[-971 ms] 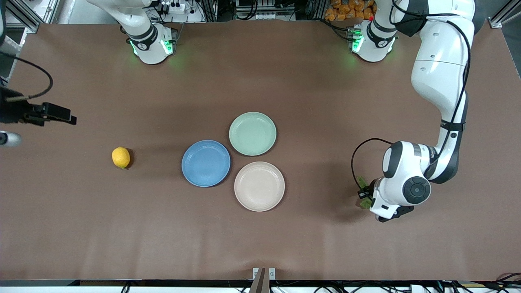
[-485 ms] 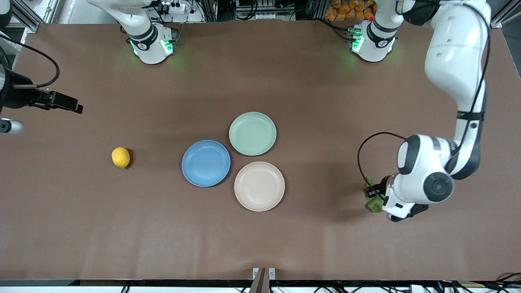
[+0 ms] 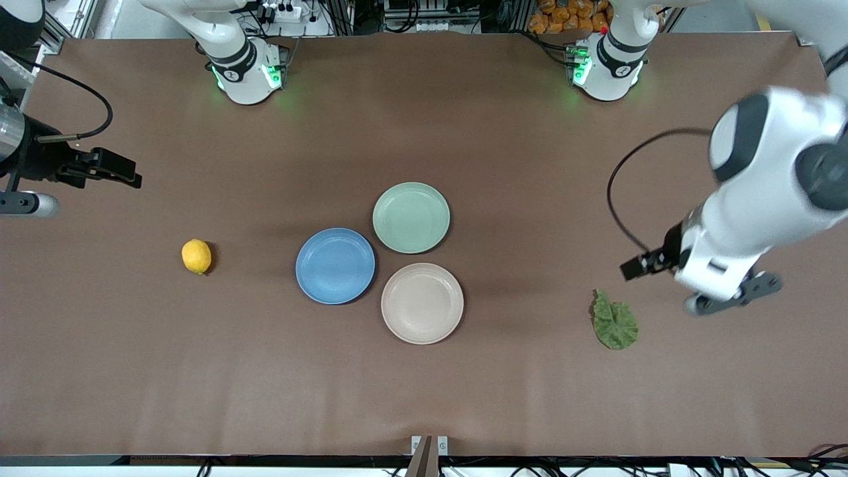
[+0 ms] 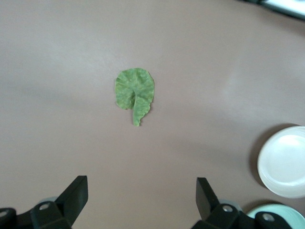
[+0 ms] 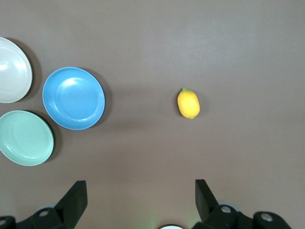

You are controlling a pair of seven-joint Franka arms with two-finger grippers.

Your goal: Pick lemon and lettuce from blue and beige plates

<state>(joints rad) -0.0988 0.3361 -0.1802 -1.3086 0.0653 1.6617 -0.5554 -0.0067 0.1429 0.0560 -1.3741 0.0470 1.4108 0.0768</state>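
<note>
The lemon lies on the bare table toward the right arm's end, apart from the plates; it also shows in the right wrist view. The lettuce lies flat on the table toward the left arm's end, and shows in the left wrist view. The blue plate and the beige plate sit empty mid-table. My left gripper is open and empty, raised over the table beside the lettuce. My right gripper is open and empty, high over the table's end.
An empty mint-green plate sits close to the blue and beige plates, farther from the front camera. The arm bases stand along the table's edge farthest from the front camera. Brown table lies open around the plates.
My left gripper has let go of the lettuce, which now lies on the table, and has risen and moved toward the left arm's end. My right hand has shifted slightly.
</note>
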